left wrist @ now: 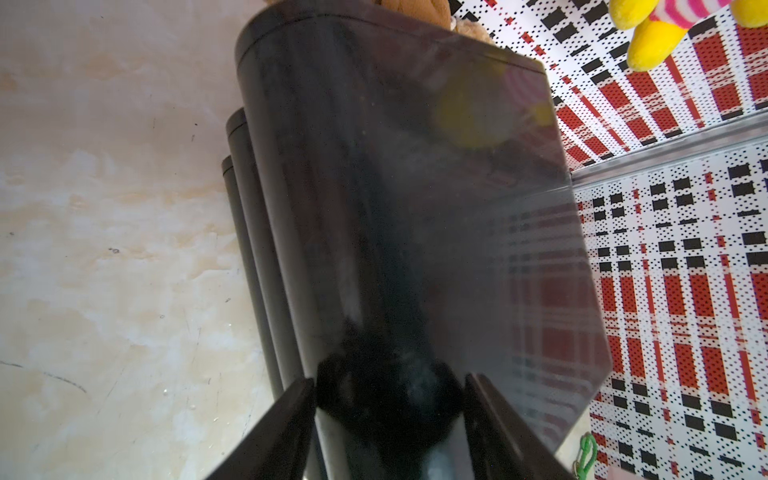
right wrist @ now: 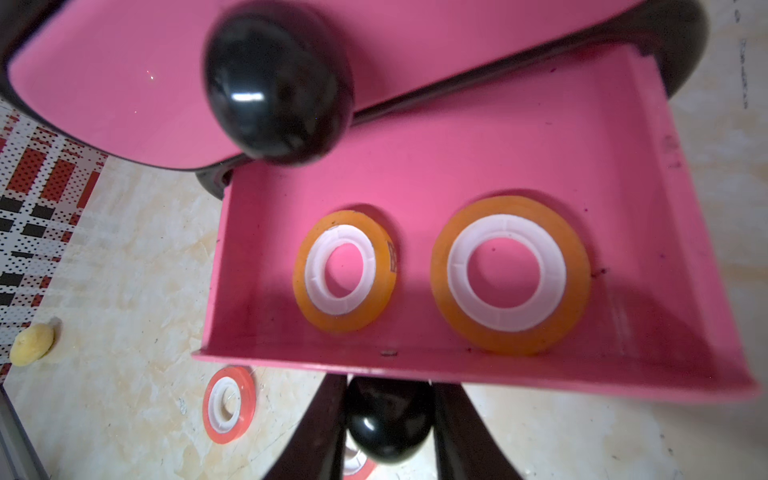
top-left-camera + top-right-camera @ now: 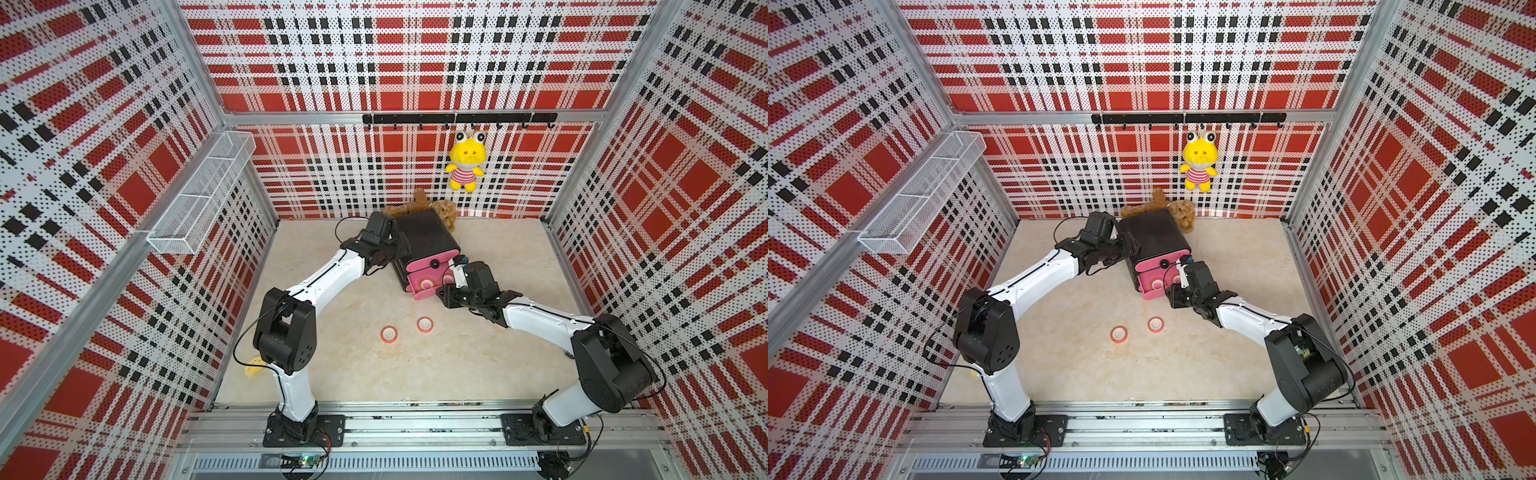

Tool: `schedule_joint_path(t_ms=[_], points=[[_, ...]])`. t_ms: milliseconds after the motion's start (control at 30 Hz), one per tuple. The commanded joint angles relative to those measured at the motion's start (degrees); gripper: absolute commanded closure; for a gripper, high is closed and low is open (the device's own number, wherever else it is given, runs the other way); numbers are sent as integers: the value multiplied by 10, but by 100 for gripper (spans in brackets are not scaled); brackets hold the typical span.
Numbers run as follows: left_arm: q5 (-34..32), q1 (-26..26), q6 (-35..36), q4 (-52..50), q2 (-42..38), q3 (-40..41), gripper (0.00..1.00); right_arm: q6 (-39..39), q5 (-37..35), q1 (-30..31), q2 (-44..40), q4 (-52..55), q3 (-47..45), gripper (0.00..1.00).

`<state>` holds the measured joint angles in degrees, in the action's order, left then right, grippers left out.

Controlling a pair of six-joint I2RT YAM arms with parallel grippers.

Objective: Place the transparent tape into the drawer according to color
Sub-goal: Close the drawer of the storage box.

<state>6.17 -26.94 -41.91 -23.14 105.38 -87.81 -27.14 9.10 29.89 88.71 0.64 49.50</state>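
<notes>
The right pincer (image 2: 388,399) is clamping the knob (image 2: 388,428) of the open drawer (image 2: 478,137), two orange tape rings (image 2: 345,324) (image 2: 511,338) lying inside, while the left pincer (image 1: 388,378) is straddling the cabinet (image 1: 415,166) edge, grip unclear.

Two yellow-orange tape rings (image 2: 439,270) lie in the open pink drawer (image 2: 540,137) of the black cabinet (image 3: 428,232). Two red-orange tape rings (image 3: 384,333) lie on the pale tabletop (image 3: 415,365) before it.

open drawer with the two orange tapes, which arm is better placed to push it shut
Right: the right claw is shut on that drawer by its knob. The left claw straddles the cabinet body, away from the fronts.
</notes>
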Motion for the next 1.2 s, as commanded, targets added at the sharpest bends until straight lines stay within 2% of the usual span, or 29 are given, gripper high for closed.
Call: schedule_joint_path(t_ms=[0, 433, 700, 1167], points=[[18, 0, 12, 5, 19, -12, 37, -1, -3, 7, -15, -21, 20, 66], [26, 1, 16, 5, 22, -17, 37, -3, -8, 8, 4, -35, 45, 65], [27, 1, 20, 4, 19, -11, 37, -16, -15, 13, -3, -63, 18, 55], [27, 2, 22, 2, 18, -11, 37, -7, -25, 13, 29, -98, 34, 61]])
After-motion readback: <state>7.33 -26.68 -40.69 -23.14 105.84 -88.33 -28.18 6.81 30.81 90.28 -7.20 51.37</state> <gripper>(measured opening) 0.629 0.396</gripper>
